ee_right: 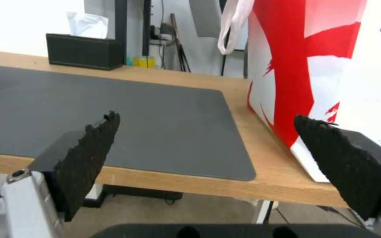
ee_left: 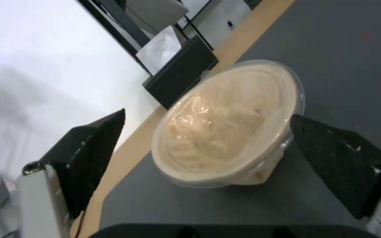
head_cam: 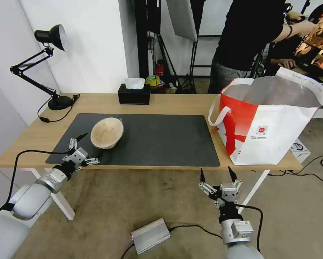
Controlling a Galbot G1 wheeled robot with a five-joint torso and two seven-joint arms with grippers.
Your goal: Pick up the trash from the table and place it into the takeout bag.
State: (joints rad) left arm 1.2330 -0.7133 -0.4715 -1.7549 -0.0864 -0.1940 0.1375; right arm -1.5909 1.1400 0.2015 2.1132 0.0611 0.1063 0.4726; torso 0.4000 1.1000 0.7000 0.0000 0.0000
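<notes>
One bowl is on the table: the beige pulp one, tilted on the near-left part of the dark mat, its mouth turned toward the left gripper. That gripper hovers at the mat's front-left edge, just short of the bowl and not touching it, its fingers spread wide. In the left wrist view the bowl sits ahead of the tool and between the two pads, nearer the right one; its inside looks glossy, perhaps a clear film or lid, though I cannot be sure.

The step in hand, as I judge it, is closing in for the grasp. To do it well, the tool should advance until the rim lies squarely between the pads, then pinch across the wall or rim, not the slick inner surface. The bowl looks light and is already tipped, so a one-sided nudge would likely push it away; both pads ought to meet it together, gently enough not to crush the pulp.

The right gripper waits below the table's front edge, jaws spread and holding nothing. The bag stands open at the table's right end, beyond and to the right of that tool, well apart from the left one.
</notes>
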